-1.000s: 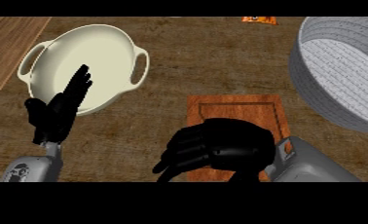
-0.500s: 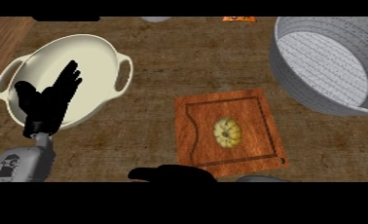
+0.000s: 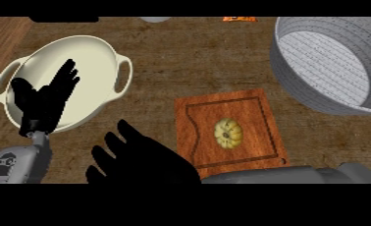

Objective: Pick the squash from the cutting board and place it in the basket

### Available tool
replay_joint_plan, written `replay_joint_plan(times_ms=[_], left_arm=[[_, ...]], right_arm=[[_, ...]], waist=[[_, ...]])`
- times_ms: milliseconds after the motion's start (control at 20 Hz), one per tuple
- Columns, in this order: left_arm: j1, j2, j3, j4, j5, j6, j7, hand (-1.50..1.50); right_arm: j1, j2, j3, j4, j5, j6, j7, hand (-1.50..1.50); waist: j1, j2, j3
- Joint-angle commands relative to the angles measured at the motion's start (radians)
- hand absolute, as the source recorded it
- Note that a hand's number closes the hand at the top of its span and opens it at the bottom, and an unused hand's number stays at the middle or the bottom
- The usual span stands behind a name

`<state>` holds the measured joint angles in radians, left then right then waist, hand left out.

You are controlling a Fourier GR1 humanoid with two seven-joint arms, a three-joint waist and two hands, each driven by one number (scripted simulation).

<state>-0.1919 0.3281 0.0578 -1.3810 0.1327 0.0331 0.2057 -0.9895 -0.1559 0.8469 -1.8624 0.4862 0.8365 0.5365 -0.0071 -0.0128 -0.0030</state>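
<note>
Head view:
- A brown wooden counter (image 3: 188, 63) is filling the frame, carrying everything listed below.
- At the top edge, a small orange item (image 3: 239, 18) and a pale round item (image 3: 154, 19) are showing only in part; what they are cannot be told.
- A cream bowl (image 3: 87, 63) with side handles is sitting at the left; nothing is showing inside it.
- The left hand (image 3: 45, 99) is standing over the bowl's left part, fingers straight, pointing up and to the right, close together, holding nothing. Its grey forearm is entering from the lower left corner.
- The right hand (image 3: 141, 158) is lying low in the frame, left of the board (image 3: 257, 117), with fingers spread and pointing up and to the left, touching nothing visible. Its grey forearm is running along the lower edge from the right, covering the board's near edge.
- The board, reddish wood with a groove round its face, is lying right of centre, slightly turned.
- The squash (image 3: 228, 132), pale yellow and ribbed, is resting on the board's middle, apart from both hands and uncovered.
- The basket (image 3: 290, 80), grey and woven, is sitting at the upper right, partly cut by the frame, just beyond the board's far right corner. Its visible inside is holding nothing.
</note>
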Motion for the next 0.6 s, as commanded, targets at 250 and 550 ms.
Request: replay_joint_plan(times_ms=[250,550], left_arm=[[0.006,0.031,0.043,0.03,0.02,-0.041,-0.017,0.0],[0.007,0.03,0.05,-0.006,0.011,-0.035,0.008,0.0]], right_arm=[[-0.078,0.035,-0.219,0.05,-0.286,0.392,0.194,-1.5],[0.033,-0.067,-0.354,-0.035,-0.471,0.429,0.222,-1.5]], waist=[[-0.008,0.004,0.001],[-0.008,0.005,0.003]])
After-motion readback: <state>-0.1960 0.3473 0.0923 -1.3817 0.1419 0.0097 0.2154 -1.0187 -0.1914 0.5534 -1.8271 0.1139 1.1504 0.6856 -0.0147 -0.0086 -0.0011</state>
